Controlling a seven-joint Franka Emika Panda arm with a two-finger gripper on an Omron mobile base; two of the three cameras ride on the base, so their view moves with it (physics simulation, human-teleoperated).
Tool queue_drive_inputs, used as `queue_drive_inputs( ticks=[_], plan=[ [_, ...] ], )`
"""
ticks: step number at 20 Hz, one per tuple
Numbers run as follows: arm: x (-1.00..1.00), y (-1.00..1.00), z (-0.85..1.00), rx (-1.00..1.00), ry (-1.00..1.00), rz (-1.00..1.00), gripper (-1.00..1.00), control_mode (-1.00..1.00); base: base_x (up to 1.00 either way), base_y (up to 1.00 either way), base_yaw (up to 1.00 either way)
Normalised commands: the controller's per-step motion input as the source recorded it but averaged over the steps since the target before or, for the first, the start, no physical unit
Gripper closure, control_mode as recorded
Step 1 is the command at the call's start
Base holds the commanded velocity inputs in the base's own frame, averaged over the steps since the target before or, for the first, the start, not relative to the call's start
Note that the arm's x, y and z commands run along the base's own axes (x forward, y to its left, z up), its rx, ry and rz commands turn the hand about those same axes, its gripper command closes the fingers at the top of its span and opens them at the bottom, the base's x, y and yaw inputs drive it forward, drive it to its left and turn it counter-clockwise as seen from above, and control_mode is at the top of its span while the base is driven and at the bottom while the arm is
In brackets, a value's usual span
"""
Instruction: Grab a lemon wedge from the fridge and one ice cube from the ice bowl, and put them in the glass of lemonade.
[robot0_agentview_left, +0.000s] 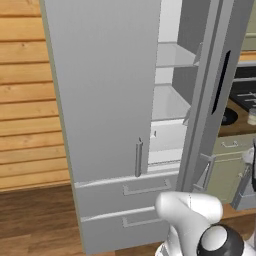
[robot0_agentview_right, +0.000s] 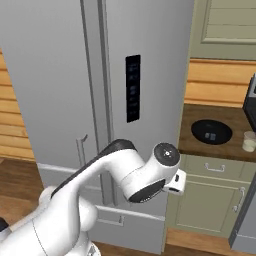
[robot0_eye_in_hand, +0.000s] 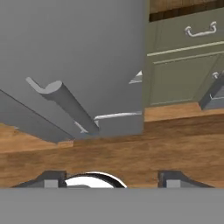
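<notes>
Nearest my base cameras is the arm's white elbow, folded low in front of the fridge (robot0_agentview_left: 110, 90). In the hand view the gripper (robot0_eye_in_hand: 112, 178) has its 2 tips set wide apart, with nothing between them, looking along the wood floor at a bar handle (robot0_eye_in_hand: 72, 107) whose long axis runs from upper left to lower right, ahead and left of the claw. From the left, 1 door stands ajar with bare shelves (robot0_agentview_left: 170, 102) inside; I cannot make out the lemon wedge. To the right, on the counter, the ice bowl (robot0_agentview_right: 211, 132) sits just left of the glass of lemonade (robot0_agentview_right: 249, 141).
</notes>
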Motion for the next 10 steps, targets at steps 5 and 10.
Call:
queue_drive_inputs(
  ticks=[5,10],
  plan=[
    [-0.75,0.32,0.97,0.00,-0.20,0.00,-1.00,-1.00,0.00,0.00,0.00],
    [-0.24,0.96,0.89,-0.07,-0.22,0.00,-1.00,-1.00,0.00,0.00,0.00]
  ],
)
